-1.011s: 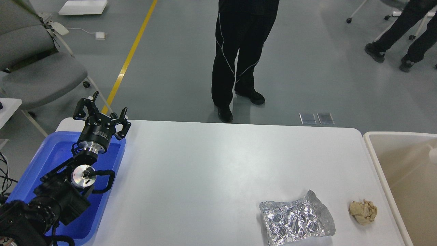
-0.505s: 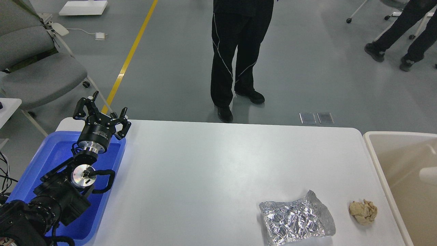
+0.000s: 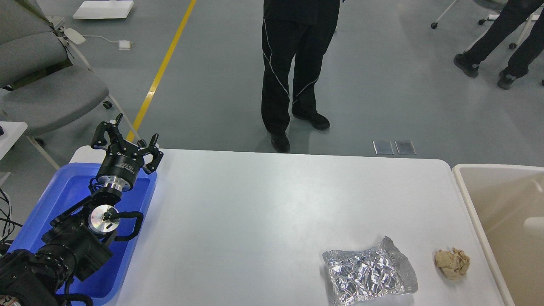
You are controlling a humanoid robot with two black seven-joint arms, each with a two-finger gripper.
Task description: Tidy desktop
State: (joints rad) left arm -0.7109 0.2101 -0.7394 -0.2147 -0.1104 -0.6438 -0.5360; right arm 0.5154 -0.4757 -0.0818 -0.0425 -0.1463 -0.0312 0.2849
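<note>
The white desktop (image 3: 263, 212) fills the middle of the head view. A crumpled silver foil bag (image 3: 369, 272) lies on it at the front right. A crumpled beige paper ball (image 3: 452, 263) lies to its right, near the desktop's right edge. My left gripper (image 3: 126, 136) is open and empty, held above the far end of the blue tray (image 3: 63, 195) at the desktop's left. My right gripper is out of view.
A beige bin (image 3: 505, 221) stands against the desktop's right edge, with a pale object (image 3: 534, 224) inside it. A person in black (image 3: 293, 72) stands just beyond the far edge. A grey chair (image 3: 42, 85) is at the back left.
The pale object in the beige bin has dropped lower. The person beyond the table has shifted slightly left. My left arm has not moved.
</note>
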